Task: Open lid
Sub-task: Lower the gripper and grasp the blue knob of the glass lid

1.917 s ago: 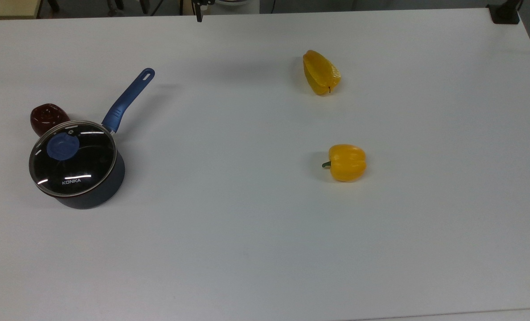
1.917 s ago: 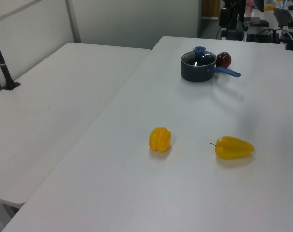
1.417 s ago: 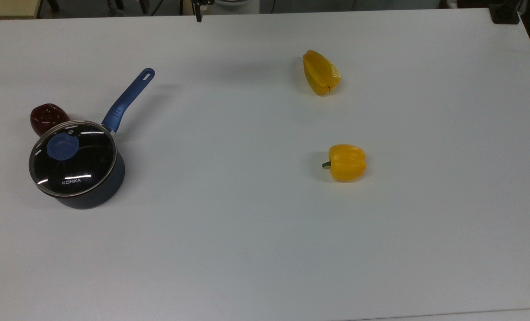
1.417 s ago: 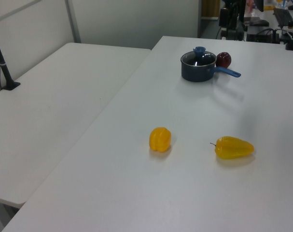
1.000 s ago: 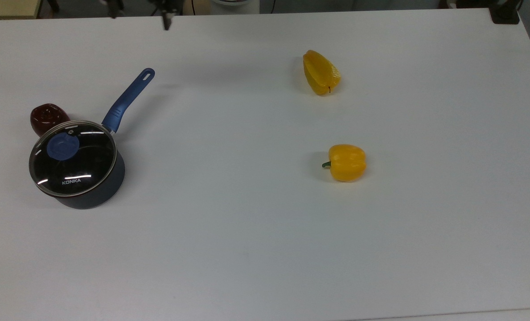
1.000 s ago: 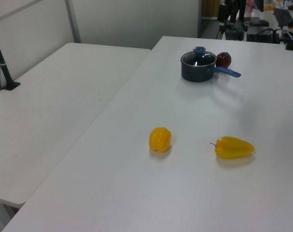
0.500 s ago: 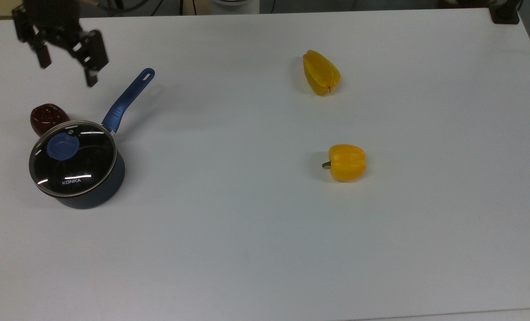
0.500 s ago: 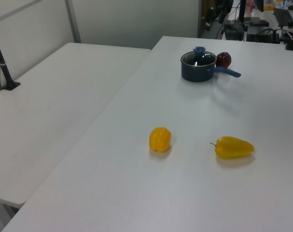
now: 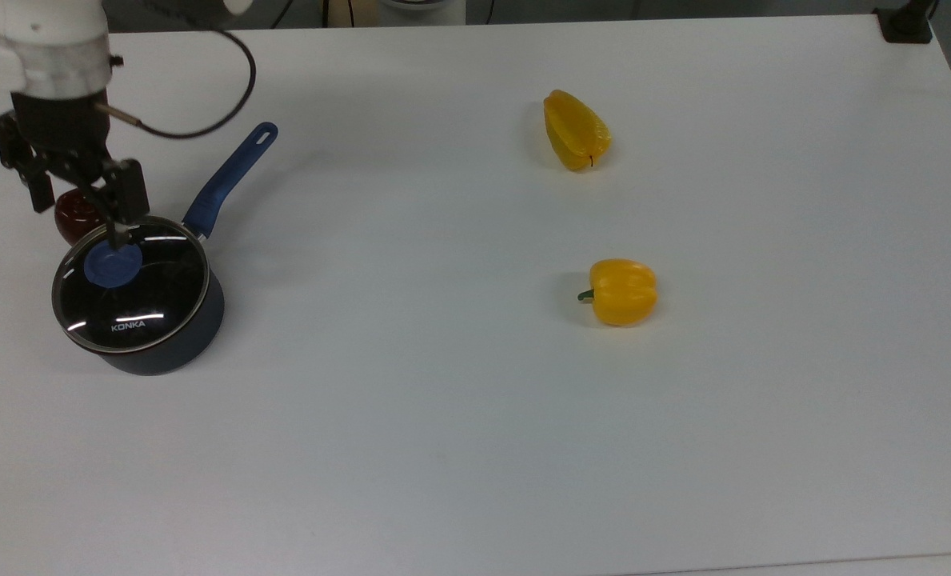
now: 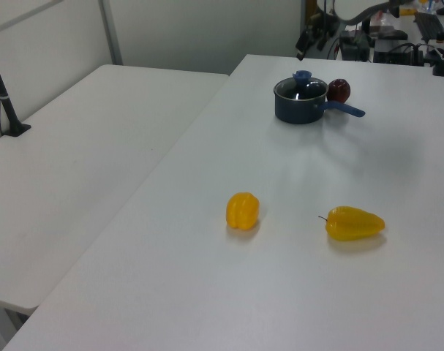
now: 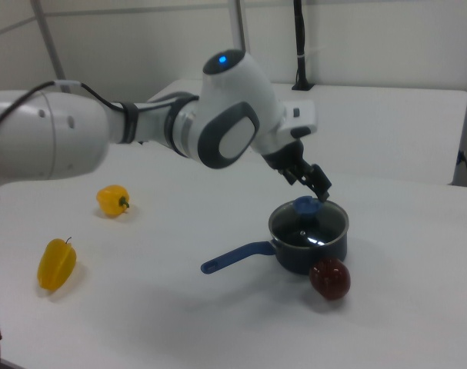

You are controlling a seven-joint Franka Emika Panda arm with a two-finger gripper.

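Glass, metal-rimmed, the lid (image 9: 129,284) sits flat and closed on the pan (image 9: 167,340), near the top view's left edge of the table (image 9: 475,400); its blue knob (image 9: 113,265) stands up from the glass as the obvious thing to grip for a lift. The pan's handle (image 9: 227,180) points away toward the top view's upper right, so it leaves the approach to the knob free.

Above the knob hangs the gripper (image 9: 80,212), fingers pointing down and spread wide, holding nothing. In the top view one fingertip (image 9: 115,234) lies right at the knob's edge; whether it touches I cannot tell. In the right view it hovers just over the knob, slightly off to one side.

A dark red fruit (image 9: 83,210) rests against the pan's far side. Two yellow peppers (image 9: 621,291) lie well apart.
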